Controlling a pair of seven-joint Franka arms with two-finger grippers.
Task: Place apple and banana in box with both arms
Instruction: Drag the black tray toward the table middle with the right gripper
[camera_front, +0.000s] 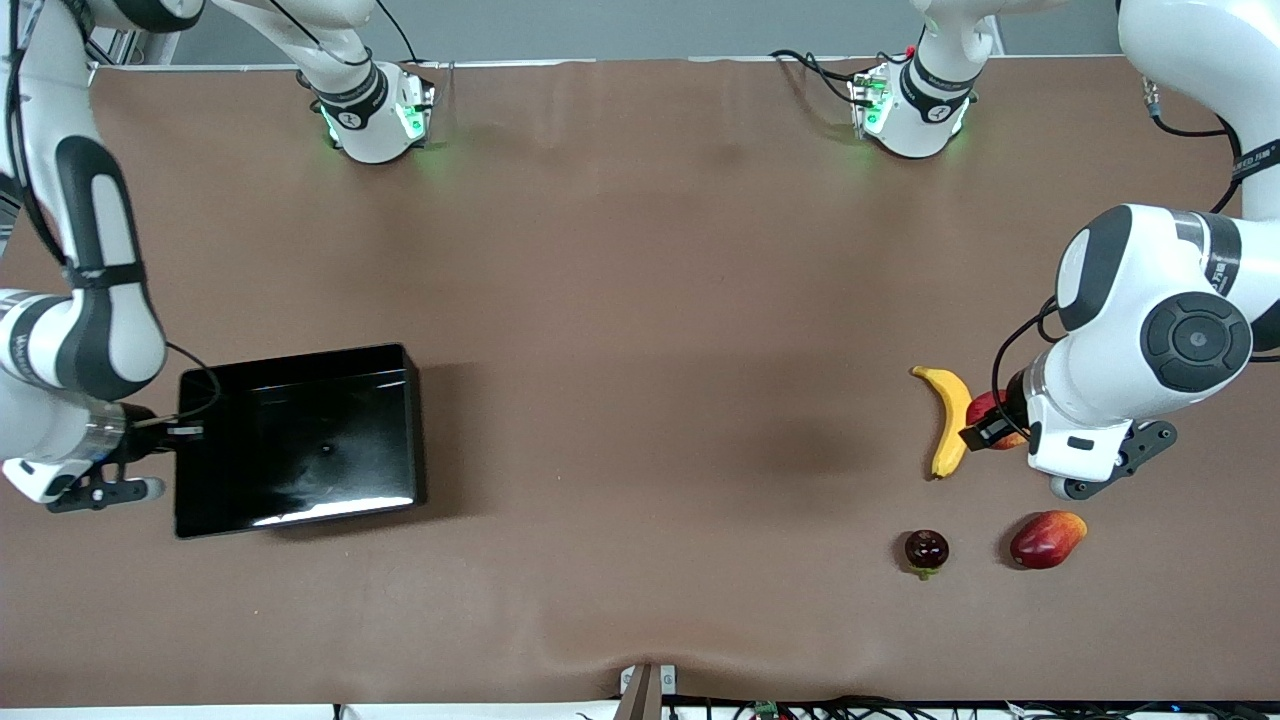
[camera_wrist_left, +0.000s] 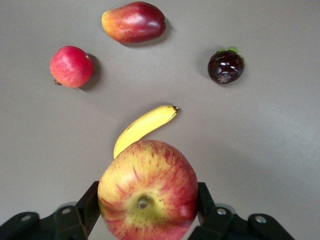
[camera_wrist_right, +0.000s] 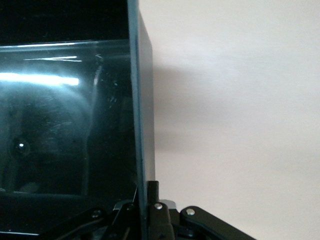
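Observation:
A red apple with yellow streaks (camera_wrist_left: 148, 192) sits between the black fingers of my left gripper (camera_wrist_left: 148, 200), which is shut on it. In the front view the apple (camera_front: 988, 408) shows beside the yellow banana (camera_front: 950, 420), toward the left arm's end of the table, with the left gripper (camera_front: 985, 425) around it. The banana (camera_wrist_left: 145, 127) lies free on the table, partly hidden by the apple in the left wrist view. The glossy black box (camera_front: 296, 358) stands toward the right arm's end. My right gripper (camera_front: 180, 432) is shut on the box's end wall (camera_wrist_right: 142, 100), one finger (camera_wrist_right: 152, 192) outside it.
A red-orange mango (camera_front: 1047, 538) and a dark purple round fruit (camera_front: 926, 550) lie nearer the front camera than the banana. In the left wrist view a plain red pomegranate (camera_wrist_left: 71, 66) lies beside the mango (camera_wrist_left: 134, 21) and the dark fruit (camera_wrist_left: 225, 66). Bare brown cloth stretches between box and fruits.

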